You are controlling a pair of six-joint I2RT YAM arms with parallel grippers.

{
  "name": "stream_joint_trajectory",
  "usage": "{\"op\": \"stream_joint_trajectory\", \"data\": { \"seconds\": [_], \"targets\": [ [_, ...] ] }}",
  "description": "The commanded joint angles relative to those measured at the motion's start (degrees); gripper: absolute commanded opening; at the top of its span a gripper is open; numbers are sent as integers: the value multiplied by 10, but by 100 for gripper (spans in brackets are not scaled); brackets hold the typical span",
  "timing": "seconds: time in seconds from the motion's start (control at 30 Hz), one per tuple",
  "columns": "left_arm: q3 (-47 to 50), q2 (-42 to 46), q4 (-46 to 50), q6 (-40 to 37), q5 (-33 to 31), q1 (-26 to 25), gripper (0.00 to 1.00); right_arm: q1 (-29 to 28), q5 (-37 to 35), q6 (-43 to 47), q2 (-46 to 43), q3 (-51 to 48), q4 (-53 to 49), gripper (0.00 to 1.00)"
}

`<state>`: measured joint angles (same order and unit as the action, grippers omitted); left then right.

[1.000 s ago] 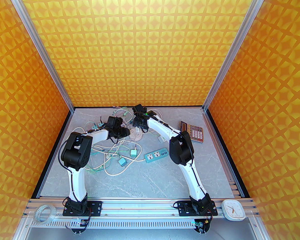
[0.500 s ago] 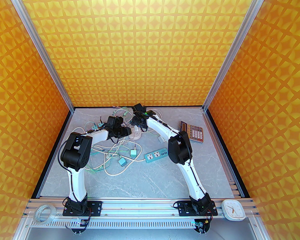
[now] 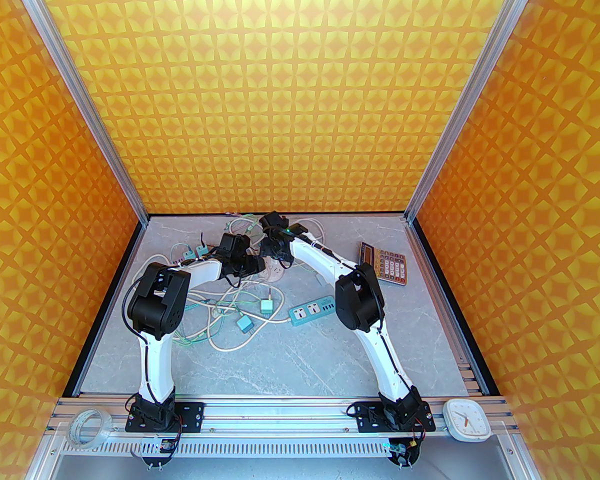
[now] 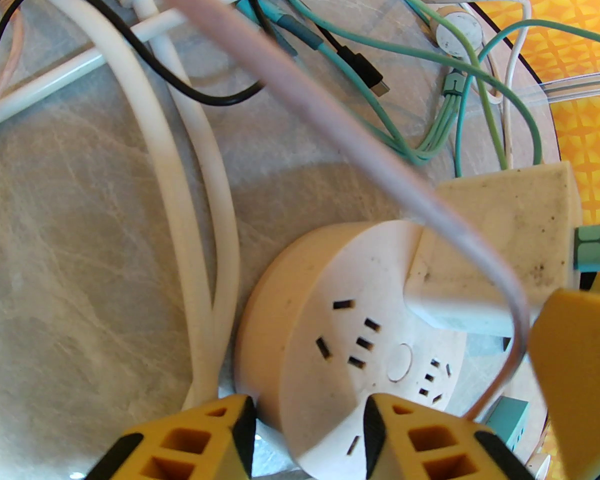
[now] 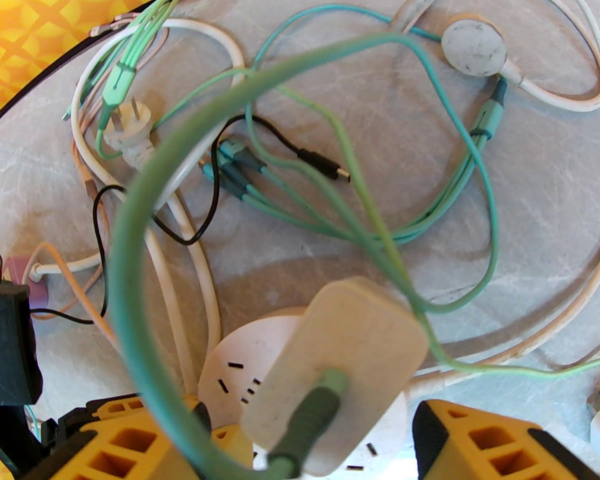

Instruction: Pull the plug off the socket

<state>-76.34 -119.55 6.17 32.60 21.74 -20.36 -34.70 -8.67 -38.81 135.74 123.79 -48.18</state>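
At the far middle of the table (image 3: 280, 358), the round socket (image 4: 330, 348) lay flat, with the plug (image 4: 500, 238) seated in its top face. I had the left gripper (image 4: 310, 433) low at the socket's near edge. Its jaws were apart, one finger beside the side wall and the other over the top face. I judged this was to keep the socket down during the pull, though I could not tell if the fingers really pressed on it.

The right gripper (image 5: 300, 418) hung over the plug with its jaws apart, one on each side of the body. A gap showed at one finger, so it gripped nothing yet. The green cable (image 5: 145, 208) rose from the plug in a loop before that camera.

Compared with one second before, the right gripper had moved a little to the left, closer over the socket. The left arm had shifted a little toward it too. In the top view both now covered more of the socket. The plug was not yet pulled out.
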Motion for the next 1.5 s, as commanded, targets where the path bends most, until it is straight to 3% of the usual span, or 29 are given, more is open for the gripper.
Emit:
{"op": "stream_joint_trajectory", "data": {
  "seconds": [0.0,0.23,0.53,0.73,0.87,1.13,1.47],
  "targets": [
    [0,-31,34,12,-24,-13,42,7,-14,-12,7,17,-17,66],
    [10,-31,18,40,-29,-21,41,17,-19,-26,34,37,-28,53],
    [10,-28,7,57,-33,-36,42,17,-14,-35,91,113,-72,52],
    [-8,-30,21,50,-35,-35,47,16,-14,-24,67,88,-60,33],
    [-21,-33,28,48,-35,-35,50,15,-13,-2,38,65,-53,28],
    [-21,-18,20,36,-35,-30,59,14,13,32,21,51,-54,29],
    [-18,-49,29,32,-28,-39,47,11,27,30,19,22,-36,29]
  ]
}}
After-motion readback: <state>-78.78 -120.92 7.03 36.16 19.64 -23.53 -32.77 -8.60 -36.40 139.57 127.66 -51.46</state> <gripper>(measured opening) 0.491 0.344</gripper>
